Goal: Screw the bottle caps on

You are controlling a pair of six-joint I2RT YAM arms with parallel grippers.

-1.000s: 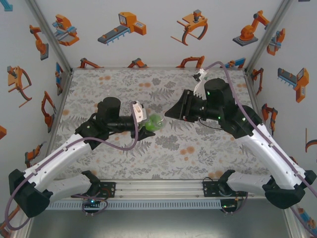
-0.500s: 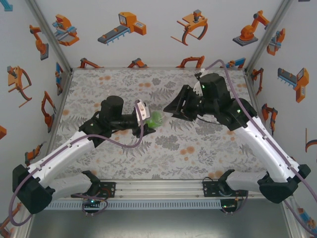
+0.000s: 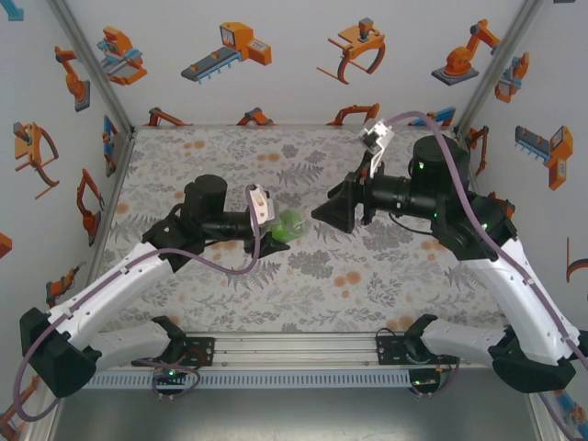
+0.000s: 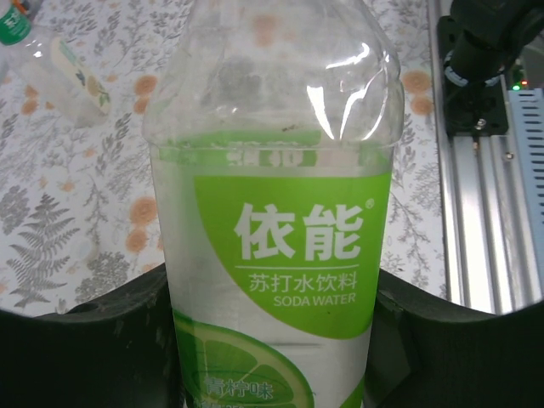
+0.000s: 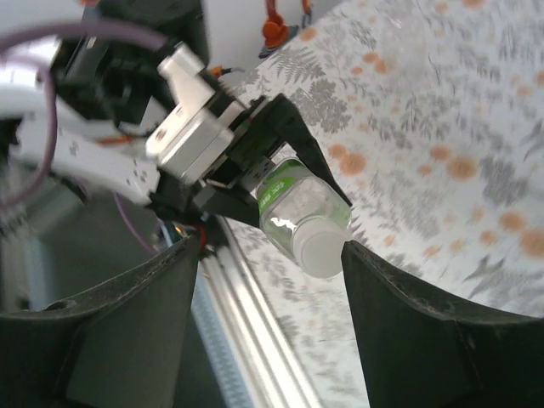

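The left arm reaches toward mid-frame in the top view, its left gripper (image 3: 276, 231) clamped on the green-labelled soda water bottle (image 4: 274, 246). The bottle is held tilted, cap end up, its white cap (image 5: 320, 252) pointing at the right gripper (image 3: 329, 209). That gripper's fingers stand apart, near the cap.
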